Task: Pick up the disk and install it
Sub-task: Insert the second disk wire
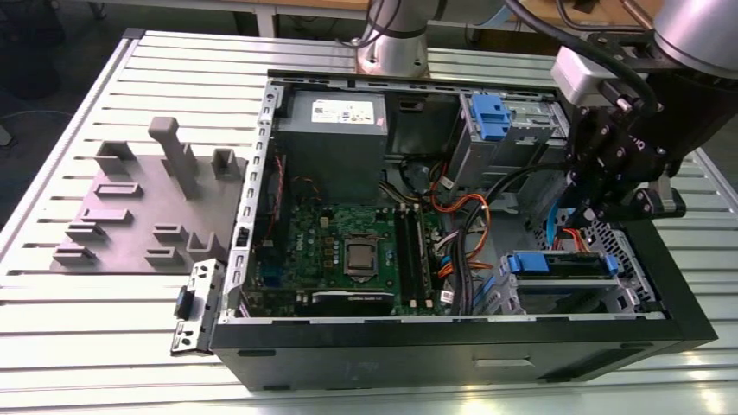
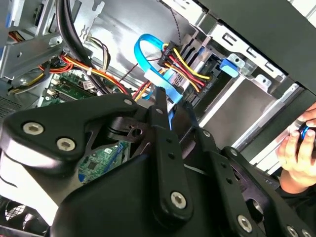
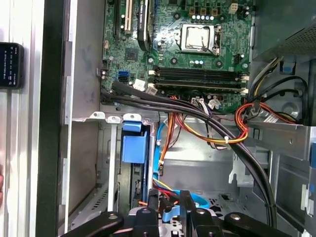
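Observation:
The disk (image 1: 562,264) sits in the drive bay at the case corner on the exterior view's right, its blue carrier end facing up. In both wrist views the blue carrier (image 2: 232,66) (image 3: 133,148) rests in the metal bay, and a blue data cable (image 2: 148,49) and red-yellow power wires run to that end. My gripper (image 1: 586,223) hangs inside the open case just above and beside the bay. Its fingers (image 2: 160,123) stand a narrow gap apart, and my gripper (image 3: 168,207) holds nothing solid; the blue cable shows through the gap.
The open computer case (image 1: 461,346) lies on a slatted table. Inside are the motherboard (image 1: 346,251), a grey power-supply box (image 1: 334,130), a blue clip (image 1: 490,117) and loose orange and black cables (image 3: 237,123). A grey fixture (image 1: 138,207) lies beside the case. A person's hand (image 2: 296,153) is outside the case wall.

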Tool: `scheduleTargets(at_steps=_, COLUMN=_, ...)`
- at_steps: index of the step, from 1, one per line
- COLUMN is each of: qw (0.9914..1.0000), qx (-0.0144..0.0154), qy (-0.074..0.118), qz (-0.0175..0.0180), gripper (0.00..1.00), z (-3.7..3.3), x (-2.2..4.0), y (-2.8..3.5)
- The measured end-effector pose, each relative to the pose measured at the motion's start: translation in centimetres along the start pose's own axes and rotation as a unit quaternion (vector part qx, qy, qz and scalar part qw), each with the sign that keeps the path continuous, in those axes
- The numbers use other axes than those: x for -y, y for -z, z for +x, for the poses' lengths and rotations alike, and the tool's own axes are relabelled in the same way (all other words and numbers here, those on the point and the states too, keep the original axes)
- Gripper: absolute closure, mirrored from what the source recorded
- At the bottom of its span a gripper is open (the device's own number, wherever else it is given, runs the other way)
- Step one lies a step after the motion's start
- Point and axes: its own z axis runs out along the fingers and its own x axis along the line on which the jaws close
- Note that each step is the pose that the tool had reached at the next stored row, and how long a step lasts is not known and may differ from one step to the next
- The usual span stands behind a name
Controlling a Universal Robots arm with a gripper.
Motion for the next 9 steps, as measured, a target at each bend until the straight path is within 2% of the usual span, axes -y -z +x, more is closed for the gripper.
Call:
scheduleTargets(at_steps=5, qw=0.99995, qx=0.0027, qy=0.000, qz=-0.0091, gripper=0.69, z=-0.06, x=0.23, y=-0.42)
scheduleTargets(at_steps=9, qw=0.99994, qx=0.0026, qy=0.000, qz=-0.0104, gripper=0.69, z=-0.06, x=0.37, y=-0.53)
